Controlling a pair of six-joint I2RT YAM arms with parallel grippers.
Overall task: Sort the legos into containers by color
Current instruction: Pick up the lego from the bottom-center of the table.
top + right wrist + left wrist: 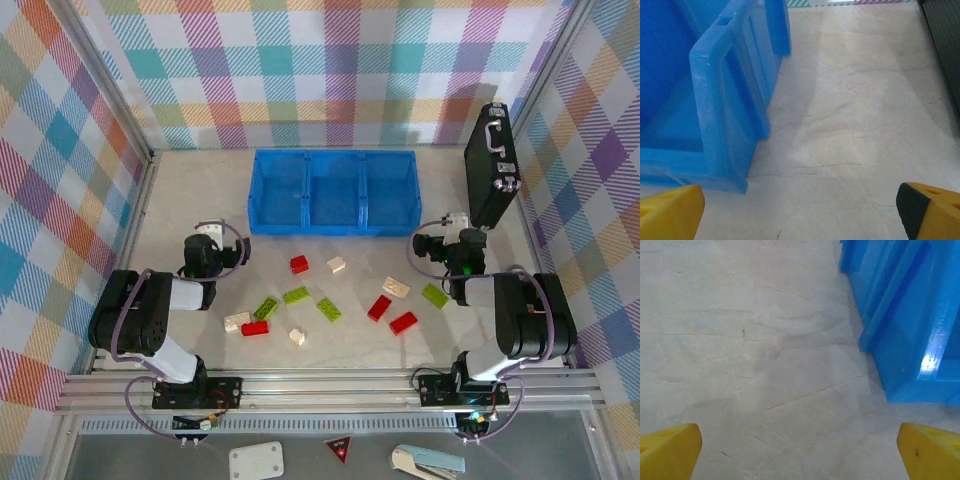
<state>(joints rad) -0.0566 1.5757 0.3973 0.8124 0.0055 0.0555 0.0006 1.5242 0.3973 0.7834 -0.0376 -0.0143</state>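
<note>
The legos lie loose on the table in front of the blue tray, whose three containers sit side by side. Red legos, lime green ones and cream ones are scattered between the arms. My left gripper is open over bare table, with the tray's left end to its right. My right gripper is open over bare table beside the tray's right end. Neither holds anything.
A black case stands upright at the back right, close to the right gripper. Checkered walls close in the table on three sides. A metal rail runs along the near edge by the arm bases.
</note>
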